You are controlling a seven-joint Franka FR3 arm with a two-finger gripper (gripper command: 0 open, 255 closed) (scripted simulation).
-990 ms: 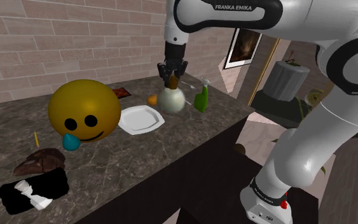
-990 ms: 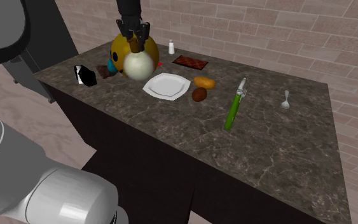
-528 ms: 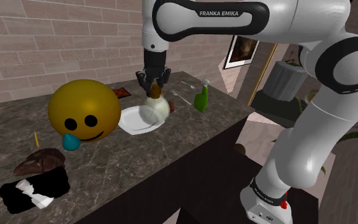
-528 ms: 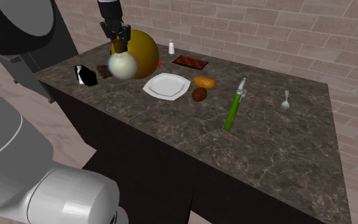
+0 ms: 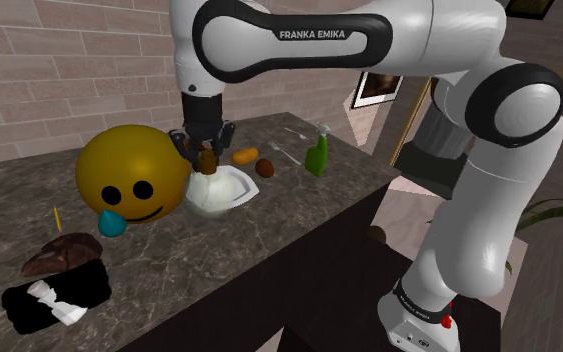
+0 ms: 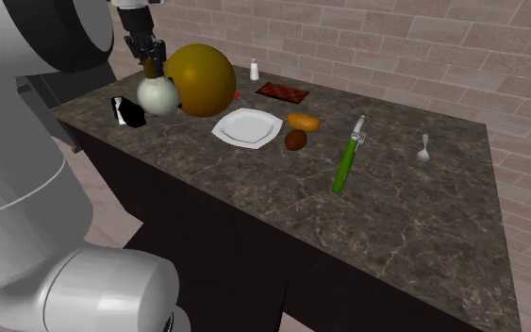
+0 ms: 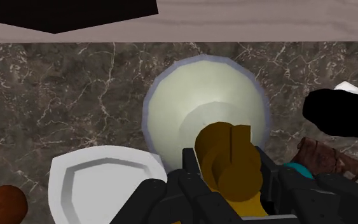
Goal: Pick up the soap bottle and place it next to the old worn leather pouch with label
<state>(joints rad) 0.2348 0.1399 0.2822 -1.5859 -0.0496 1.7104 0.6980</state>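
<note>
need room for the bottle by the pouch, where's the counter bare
Bare counter lies between the brown pouch and the white plate, toward the front edge. It is crowded close to the pouch: black bundle in front, teal drop and yellow ball behind. The tool grips the soap bottle.

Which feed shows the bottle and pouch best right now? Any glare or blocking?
Shoulder view: even light, no glare; pale bottle blends into the white plate; pouch clear. Second exterior view: arm looms large at its left, bottle clear. Wrist view: bottle's top crowds the middle; pouch partly hidden.
</note>
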